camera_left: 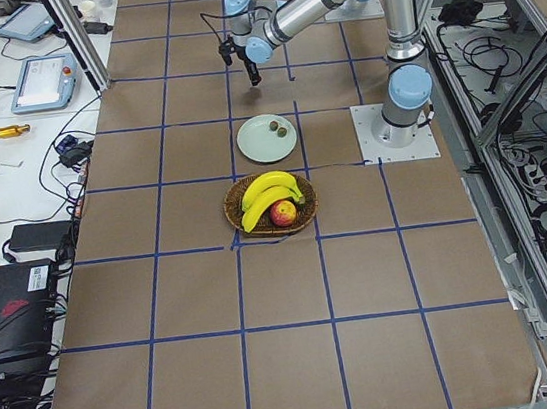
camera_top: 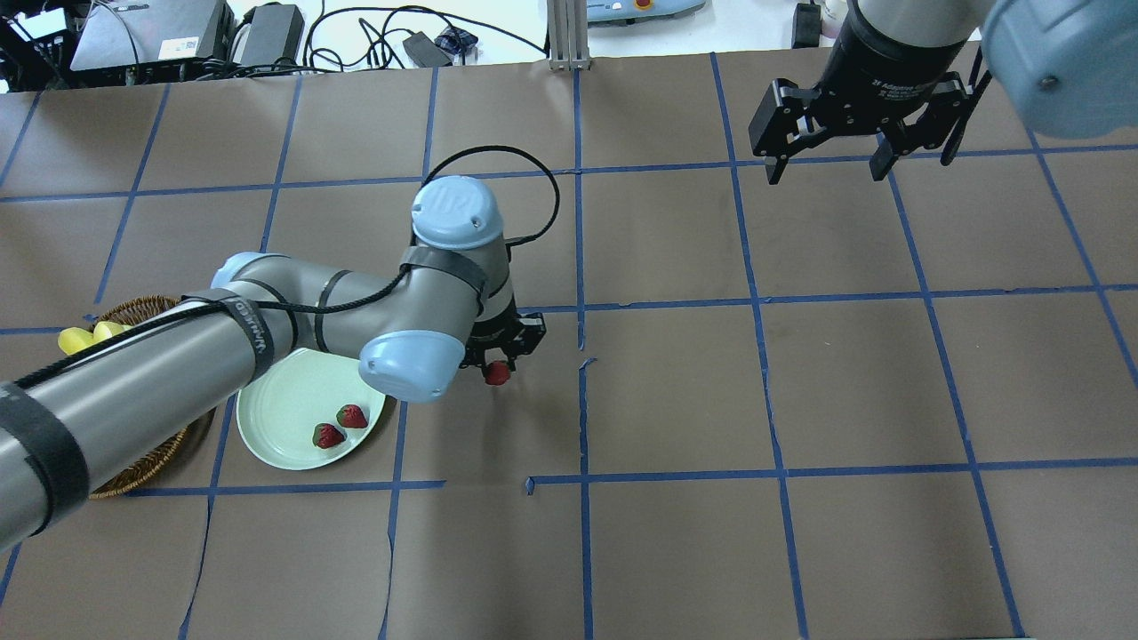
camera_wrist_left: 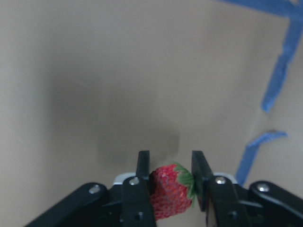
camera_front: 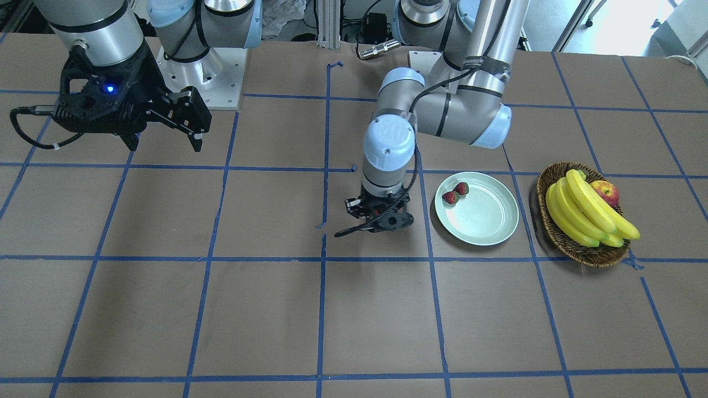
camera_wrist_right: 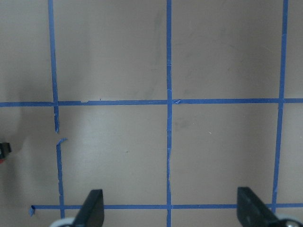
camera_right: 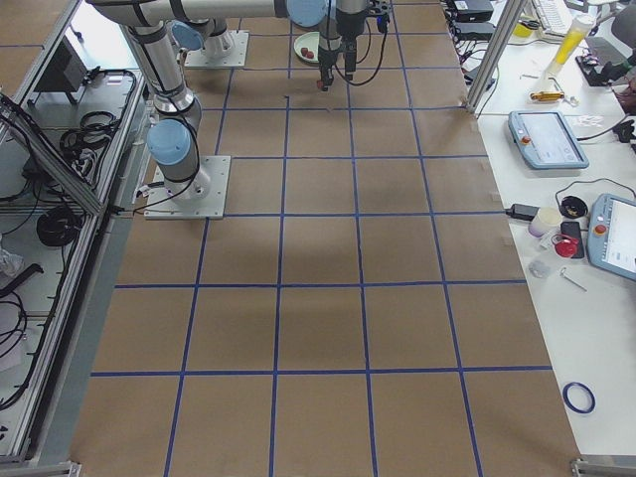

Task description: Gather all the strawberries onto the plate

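Note:
My left gripper (camera_top: pixel 498 366) is shut on a small red strawberry (camera_wrist_left: pixel 171 191) with a green cap, held between its fingertips (camera_wrist_left: pixel 143 163) just above the brown table, right of the plate in the overhead view. The pale mint-green plate (camera_top: pixel 276 418) holds two more strawberries (camera_top: pixel 353 416) (camera_top: pixel 329 436), also seen on its rim side in the front-facing view (camera_front: pixel 450 197). The held strawberry also shows in the overhead view (camera_top: pixel 497 373). My right gripper (camera_top: pixel 827 167) is open and empty, high over the table's far right, well away from the plate.
A brown wicker basket (camera_front: pixel 553 224) with bananas (camera_front: pixel 586 213) and a red-yellow apple (camera_front: pixel 606 192) stands beside the plate (camera_front: pixel 487 221), on the side away from my left gripper (camera_front: pixel 380 220). Blue tape lines grid the table. My left arm's elbow overhangs part of the plate.

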Robot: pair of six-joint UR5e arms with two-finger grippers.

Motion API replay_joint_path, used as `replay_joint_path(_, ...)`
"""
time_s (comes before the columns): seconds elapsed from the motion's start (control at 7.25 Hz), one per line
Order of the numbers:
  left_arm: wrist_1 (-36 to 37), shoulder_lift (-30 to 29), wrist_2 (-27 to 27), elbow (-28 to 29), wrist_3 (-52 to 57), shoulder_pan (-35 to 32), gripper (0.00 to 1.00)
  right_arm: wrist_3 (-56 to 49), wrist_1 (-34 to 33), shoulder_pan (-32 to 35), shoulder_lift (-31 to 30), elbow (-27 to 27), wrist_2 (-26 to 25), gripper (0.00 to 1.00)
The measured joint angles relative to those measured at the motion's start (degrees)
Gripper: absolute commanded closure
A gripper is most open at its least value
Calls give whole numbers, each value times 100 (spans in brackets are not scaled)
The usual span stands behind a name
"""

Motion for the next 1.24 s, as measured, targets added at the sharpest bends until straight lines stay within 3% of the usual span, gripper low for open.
replay_joint_path(0.28, -571, 272, 278, -27, 1681, 1193, 96, 0, -8, 0, 5, -5, 0, 0)
replay_joint_path(0.41, -704, 354, 330, -44, 2322, 1655, 20, 0, -10, 0, 8, -8, 0, 0)
replay_joint_path(0.55, -762, 399, 330, -119, 2649, 1944, 0, 0, -12, 0, 8, -8, 0, 0)
replay_joint_path(0.97, -788, 786, 266, -297, 2689, 1987, 0, 0, -12, 0, 5, -9, 0, 0)
replay_joint_path(1.24, -1420, 1163, 252, 590, 2298, 1366, 0, 0, -12, 0, 2, -9, 0, 0)
